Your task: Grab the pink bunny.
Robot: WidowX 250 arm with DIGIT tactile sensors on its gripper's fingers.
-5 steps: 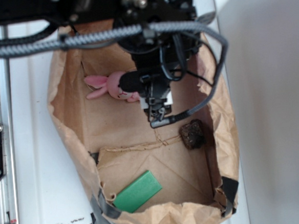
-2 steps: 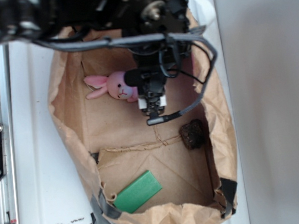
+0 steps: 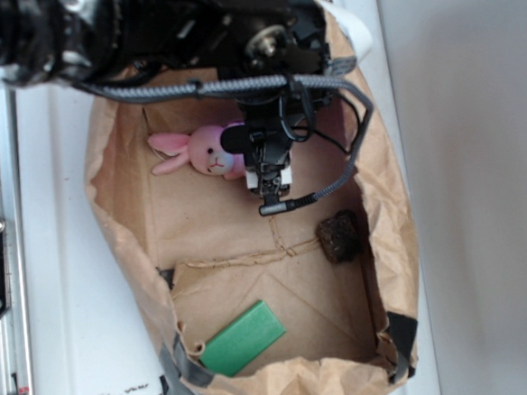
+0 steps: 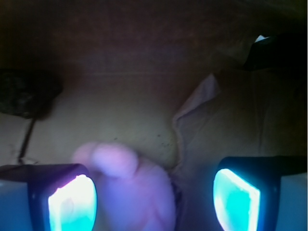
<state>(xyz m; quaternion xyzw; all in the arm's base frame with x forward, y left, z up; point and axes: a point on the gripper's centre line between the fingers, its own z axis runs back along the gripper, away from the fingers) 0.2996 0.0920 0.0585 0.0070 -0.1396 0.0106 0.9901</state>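
Exterior: the bunny (image 3: 208, 152) lies in the bag (image 3: 120, 216), ears leftward, the gripper (image 3: 269, 181) over its body. Wrist: the jaws are spread wide and empty, the bunny (image 4: 137, 192) nearer the left finger (image 4: 72, 204). It looks light and soft; squeeze the plump body.

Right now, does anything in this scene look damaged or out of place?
Only the brown paper bag looks worn: its rim is crumpled, and black tape patches the near corners. The pink bunny lies on its side beside the gripper.
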